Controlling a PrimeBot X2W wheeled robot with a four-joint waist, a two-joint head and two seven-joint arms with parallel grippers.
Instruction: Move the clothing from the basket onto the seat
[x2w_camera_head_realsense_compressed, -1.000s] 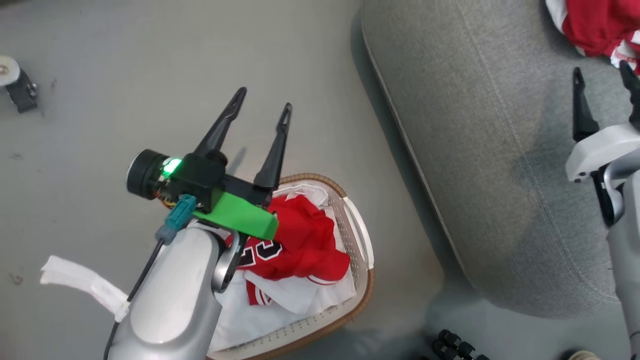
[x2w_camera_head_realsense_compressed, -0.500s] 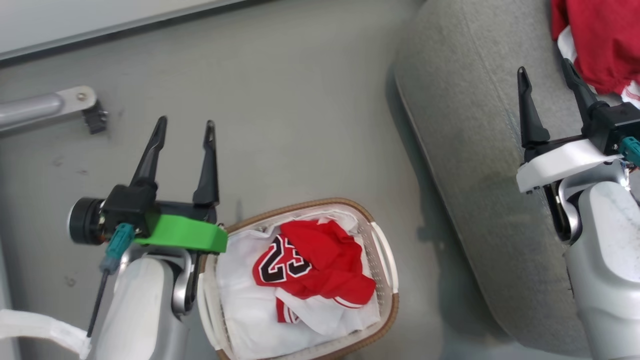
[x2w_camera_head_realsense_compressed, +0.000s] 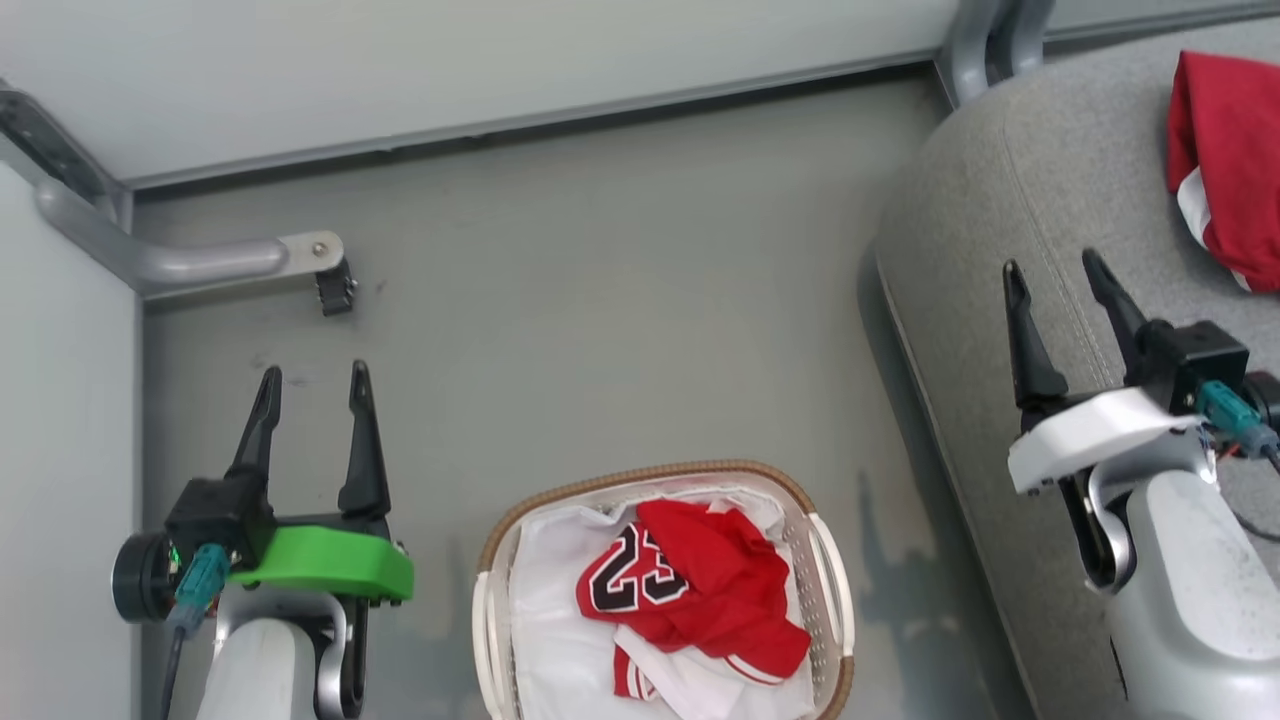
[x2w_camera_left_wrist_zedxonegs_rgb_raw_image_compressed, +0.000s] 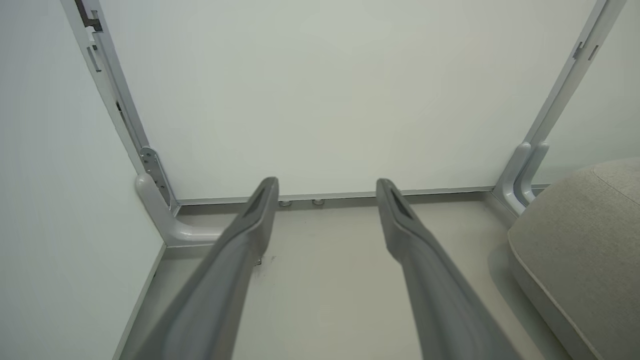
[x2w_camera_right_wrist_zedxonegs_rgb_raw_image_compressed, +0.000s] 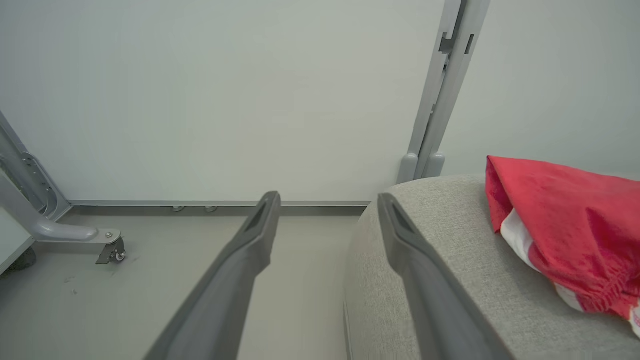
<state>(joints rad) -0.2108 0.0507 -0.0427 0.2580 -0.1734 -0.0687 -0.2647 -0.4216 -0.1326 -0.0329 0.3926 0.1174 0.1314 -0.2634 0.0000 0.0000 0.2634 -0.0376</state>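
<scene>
Head view puts the basket (x2w_camera_head_realsense_compressed: 560, 492) at the lower middle of the frame, on the grey floor (x2w_camera_head_realsense_compressed: 600, 300). The red clothing (x2w_camera_head_realsense_compressed: 720, 585) is heaped in its right half, number 23 facing up, with a white red-striped piece showing beneath at the bottom edge. One red garment (x2w_camera_head_realsense_compressed: 1225, 150) already lies on the seat (x2w_camera_head_realsense_compressed: 1000, 200) at the upper right, so I judge the job part done and the next step to be fetching the heap from the basket. My left gripper (x2w_camera_head_realsense_compressed: 314, 372) hovers at the lower left over bare floor near the basket, fingers parted fairly wide and empty. My right gripper (x2w_camera_head_realsense_compressed: 1052, 263) hangs at the right over the seat's edge, likewise spread and holding nothing. Both wrist views look along parted fingers toward the wall (x2w_camera_left_wrist_zedxonegs_rgb_raw_image_compressed: 320, 100), so whichever arm goes must first tip downward. To do it well I would descend on the highest red fold, near the number, and close on that cloth alone. I should stay clear of the white liner (x2w_camera_head_realsense_compressed: 545, 610) underneath, which might drag the basket along. Then I should lift straight up until everything clears the rim before swinging right to the seat.
</scene>
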